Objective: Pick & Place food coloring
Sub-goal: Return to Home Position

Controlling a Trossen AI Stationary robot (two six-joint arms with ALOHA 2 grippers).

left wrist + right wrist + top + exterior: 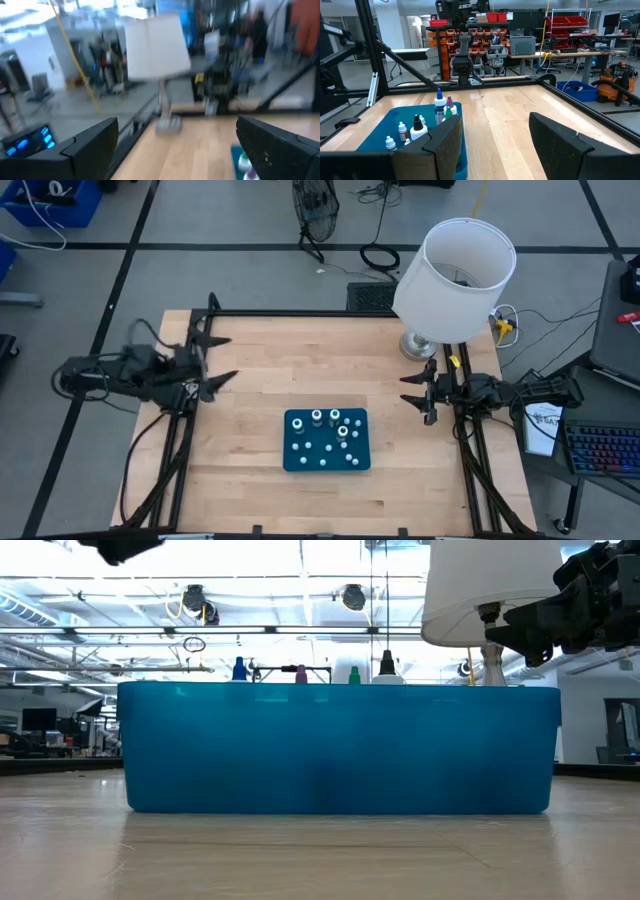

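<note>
- Blue plastic marks the goal in the high view. The rectangular blue plastic bin sits mid-table on the pale wooden table. The small whitish food coloring bottles, some with coloured caps, stand upright inside it. We judge the placing done, with only the retreat to home left.
- In the same view the left gripper hangs at the table's left edge, well apart from the bin. Its fingers are spread wide and hold nothing. The right gripper waits at the right edge, also open and empty, near the base of the white-shaded table lamp.
- In the low view only coloured bottle tips show above the bin wall. The arms appear only at the top corners, above the rim, so we see nothing close enough to snag.
- The left wrist view looks past its wide-set fingers toward the lamp. We would carry this arm up and back, never across the bin.
- The right wrist view shows its fingers apart with bare wood between them. The bottles are grouped in the bin beyond. We would move this arm gently, mindful of the lamp beside it.
</note>
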